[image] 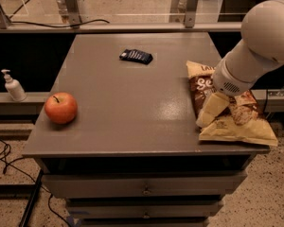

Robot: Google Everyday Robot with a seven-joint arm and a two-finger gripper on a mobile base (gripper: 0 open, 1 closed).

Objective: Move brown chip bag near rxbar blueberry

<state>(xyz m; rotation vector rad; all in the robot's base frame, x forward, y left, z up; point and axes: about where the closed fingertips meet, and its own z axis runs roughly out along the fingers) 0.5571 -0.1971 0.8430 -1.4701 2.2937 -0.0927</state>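
The brown chip bag (235, 127) lies flat at the right edge of the grey table (132, 103), its lower corner hanging slightly over the front right edge. The rxbar blueberry (136, 56), a small dark navy bar, lies near the back middle of the table, well apart from the bag. My gripper (210, 111) hangs from the big white arm (260, 37) and sits low over the left side of the chip bag, at or very near its surface. The arm hides the middle of the bag.
A red apple (61, 108) sits near the table's front left corner. A white pump bottle (13, 86) stands on a ledge to the left, off the table. Drawers (144, 189) are below the tabletop. A railing runs along the back.
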